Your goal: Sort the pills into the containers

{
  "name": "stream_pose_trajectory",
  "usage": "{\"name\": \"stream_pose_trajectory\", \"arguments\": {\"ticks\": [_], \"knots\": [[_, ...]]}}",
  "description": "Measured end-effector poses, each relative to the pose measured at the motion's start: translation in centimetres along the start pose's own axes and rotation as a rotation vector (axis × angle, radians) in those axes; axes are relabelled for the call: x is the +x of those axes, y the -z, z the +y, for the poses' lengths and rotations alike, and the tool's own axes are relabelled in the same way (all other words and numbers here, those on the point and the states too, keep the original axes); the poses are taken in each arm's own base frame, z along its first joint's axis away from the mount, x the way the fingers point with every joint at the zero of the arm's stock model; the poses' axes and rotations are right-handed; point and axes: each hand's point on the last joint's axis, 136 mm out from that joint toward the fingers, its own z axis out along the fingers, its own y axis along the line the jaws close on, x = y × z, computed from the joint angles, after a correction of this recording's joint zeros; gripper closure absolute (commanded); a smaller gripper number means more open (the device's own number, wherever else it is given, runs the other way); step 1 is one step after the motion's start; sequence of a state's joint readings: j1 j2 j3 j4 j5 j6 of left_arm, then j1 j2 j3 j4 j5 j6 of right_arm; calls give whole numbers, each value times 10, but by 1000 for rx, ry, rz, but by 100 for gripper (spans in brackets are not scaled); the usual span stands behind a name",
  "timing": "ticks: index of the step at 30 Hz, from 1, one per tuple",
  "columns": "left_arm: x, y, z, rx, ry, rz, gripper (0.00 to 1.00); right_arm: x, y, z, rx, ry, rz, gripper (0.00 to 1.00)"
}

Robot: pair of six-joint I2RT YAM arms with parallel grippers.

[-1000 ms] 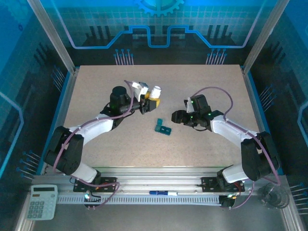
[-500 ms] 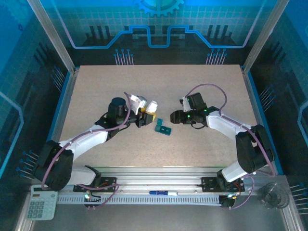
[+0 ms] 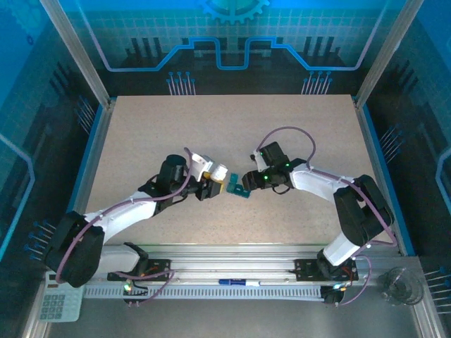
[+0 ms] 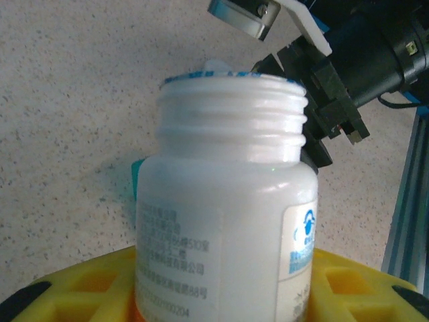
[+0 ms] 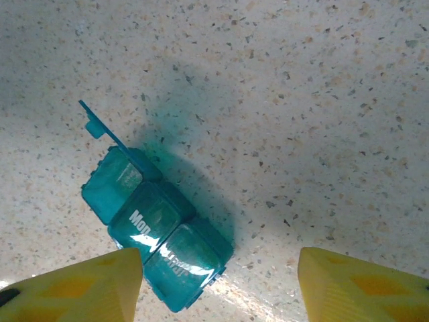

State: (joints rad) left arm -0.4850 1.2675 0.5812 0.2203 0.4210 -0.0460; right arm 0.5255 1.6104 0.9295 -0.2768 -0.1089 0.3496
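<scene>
A small teal pill box (image 3: 238, 189) (image 5: 156, 230) lies on the speckled table, one end lid standing open; the closed lids carry white lettering, one reading "Mon". My left gripper (image 3: 215, 177) is shut on an uncapped white pill bottle (image 3: 220, 173) (image 4: 228, 201), tilted with its open mouth toward the box from the left. A sliver of the teal box (image 4: 136, 184) shows behind the bottle. My right gripper (image 3: 248, 179) (image 5: 218, 285) is open just right of the box, its yellow fingers (image 5: 74, 285) wide apart, the box by the left one. No loose pills show.
A white calculator (image 3: 55, 304) lies on the near rail at bottom left and a blue pen (image 3: 232, 282) on the rail's middle. A clear cup (image 3: 398, 287) stands at bottom right. Blue walls ring the table.
Both arms closed in on the pill box. The left gripper carried the bottle down and toward the near rail, to the box's left side; the right gripper slid left up to the box.
</scene>
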Motion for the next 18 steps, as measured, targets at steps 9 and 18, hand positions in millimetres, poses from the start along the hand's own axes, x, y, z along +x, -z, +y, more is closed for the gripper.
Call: {"name": "stream_pose_trajectory", "arguments": {"ticks": [9,18], "knots": [[27,-17,-1,-1,24,90,100,1,-6,-5,39,19,1,37],[51,-33,6,-29,62,207,100,8,-14,-9,53,15,29,36]]}}
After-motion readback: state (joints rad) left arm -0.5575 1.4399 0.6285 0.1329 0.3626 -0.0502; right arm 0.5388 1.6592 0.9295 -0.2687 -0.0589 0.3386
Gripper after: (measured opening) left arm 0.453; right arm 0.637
